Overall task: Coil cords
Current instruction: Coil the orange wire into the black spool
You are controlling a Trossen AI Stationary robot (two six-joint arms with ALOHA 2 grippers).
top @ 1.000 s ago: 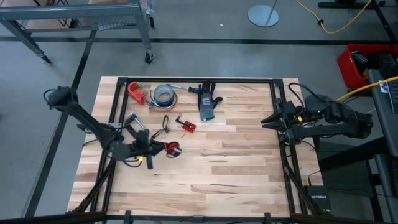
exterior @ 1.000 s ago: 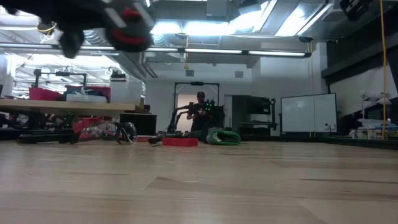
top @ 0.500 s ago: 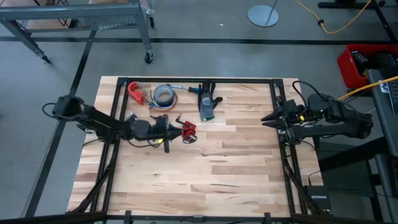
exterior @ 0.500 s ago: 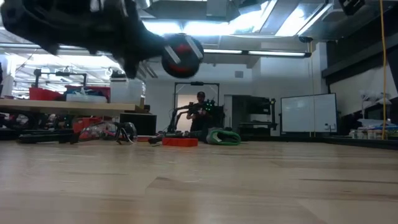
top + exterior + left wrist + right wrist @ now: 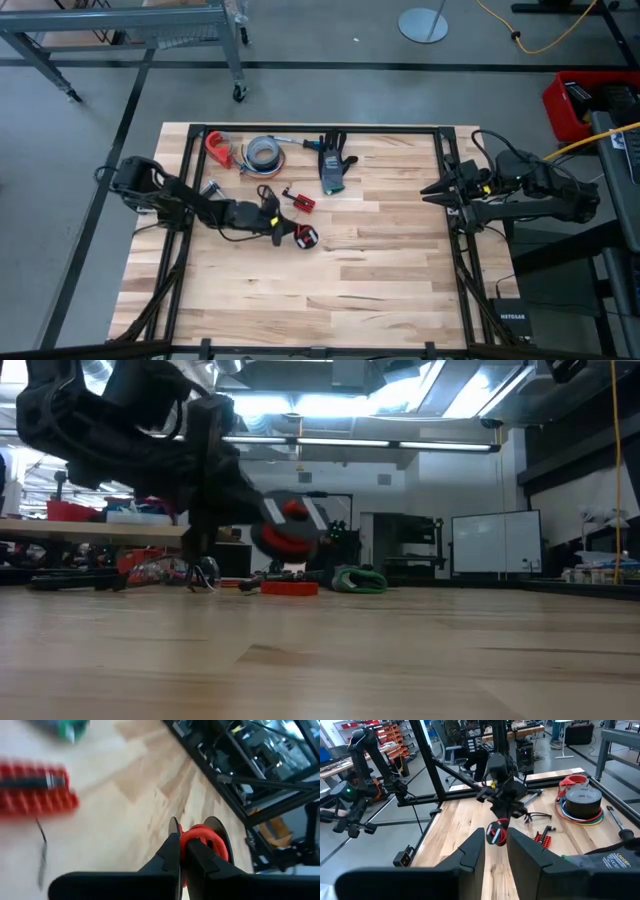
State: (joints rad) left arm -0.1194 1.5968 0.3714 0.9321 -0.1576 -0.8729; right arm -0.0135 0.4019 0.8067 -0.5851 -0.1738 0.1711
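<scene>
One red-and-black cord coil (image 5: 305, 237) hangs flat-faced from the left gripper's (image 5: 292, 233) closed jaws.

Grey concrete floor (image 5: 330, 45) surrounds the wooden table (image 5: 380, 270). A metal cart (image 5: 130, 25) stands beyond it. Ceiling strip lights (image 5: 400, 444) glow overhead.

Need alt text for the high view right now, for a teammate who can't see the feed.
Looking straight down on a wooden table, the left gripper is shut on a small red-and-black coil of cord near the table's middle. The right gripper waits at the right edge. A glove, tape roll and red connector piece lie along the far side.
</scene>
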